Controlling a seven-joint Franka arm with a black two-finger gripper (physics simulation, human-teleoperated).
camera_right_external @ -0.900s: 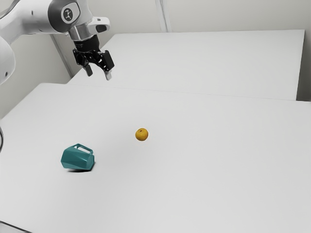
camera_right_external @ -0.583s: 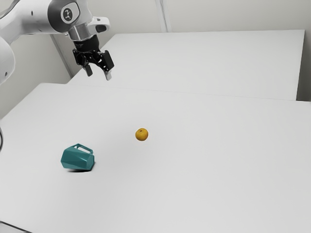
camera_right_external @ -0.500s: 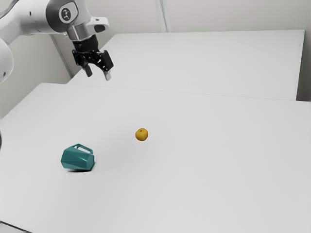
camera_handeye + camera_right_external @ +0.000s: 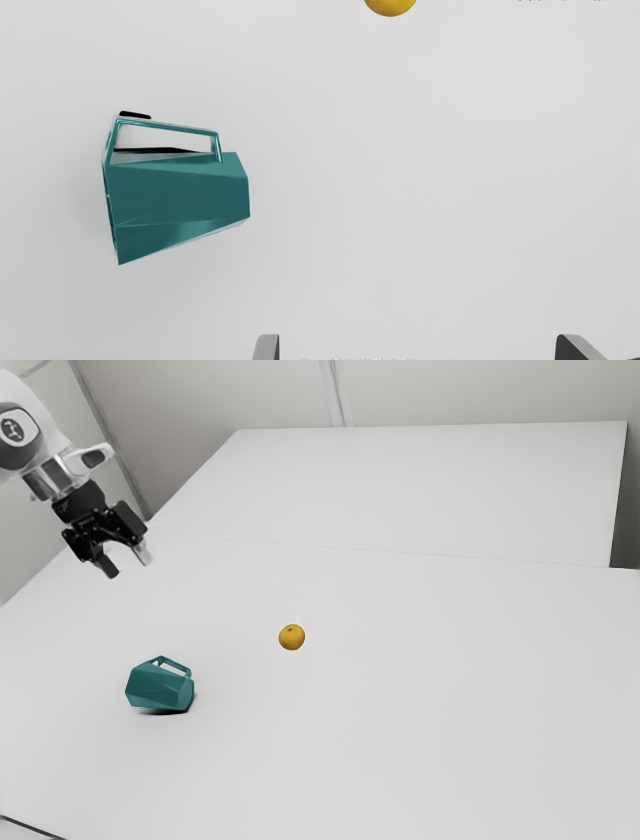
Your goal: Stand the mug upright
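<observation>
While I can follow the mug (image 4: 160, 687) easily enough on both feeds, its mouth is hard for me to read: the wider end is seen nearly edge-on from the wrist, and I can't make out the inside. The arm (image 4: 35, 445) is cut off by the exterior view's left edge. In the wrist view the orange fruit (image 4: 390, 6) is cropped to part of its round side, and my fingers (image 4: 266, 347) are cut down to their tips.

From the exterior camera I get the height: my gripper (image 4: 128, 566) hangs tilted above the table (image 4: 420, 710), well apart from the mug. The mug lies on its side there, its wider end toward the exterior view's left, a dark shadow under it. The whole fruit sits on the table too, toward the exterior view's right from the mug.

The wrist camera gives me the handle (image 4: 170, 126) in better detail, an angular loop along the mug's side nearer the fruit, with black shapes by it that I can't identify for certain. It also lets me read the gripper (image 4: 421, 347) as open, its fingers wide apart, the mug off beyond one fingertip.
</observation>
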